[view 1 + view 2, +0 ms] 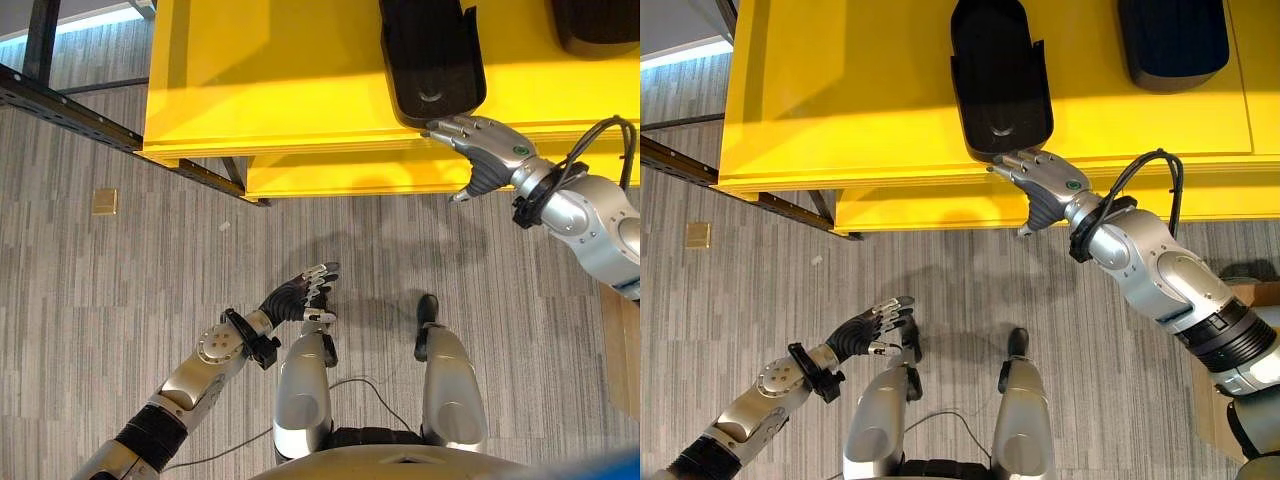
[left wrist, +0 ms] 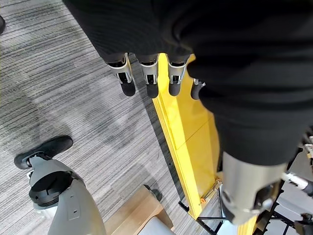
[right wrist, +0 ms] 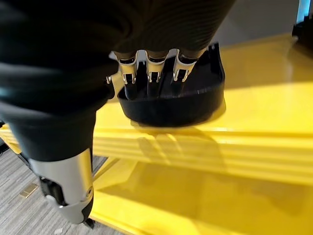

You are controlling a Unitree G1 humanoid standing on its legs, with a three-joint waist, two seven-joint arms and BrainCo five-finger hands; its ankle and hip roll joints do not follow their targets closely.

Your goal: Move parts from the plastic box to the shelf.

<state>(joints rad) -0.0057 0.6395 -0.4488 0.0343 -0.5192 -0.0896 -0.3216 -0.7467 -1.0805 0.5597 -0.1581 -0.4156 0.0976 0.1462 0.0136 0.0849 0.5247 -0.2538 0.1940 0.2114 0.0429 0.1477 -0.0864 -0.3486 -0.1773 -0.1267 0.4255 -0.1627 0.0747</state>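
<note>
Right hand, fingers straight, touches the black part at the yellow shelf edge, likely nudging it in; left hand hangs relaxed, empty.

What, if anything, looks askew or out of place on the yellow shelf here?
The black part under the right robot hand sits with its rounded end reaching the yellow shelf's front edge, possibly just over it. A second black part lies well back. Nothing looks spilled or damaged.

Two black parts, one yellow shelf, two hands
</note>
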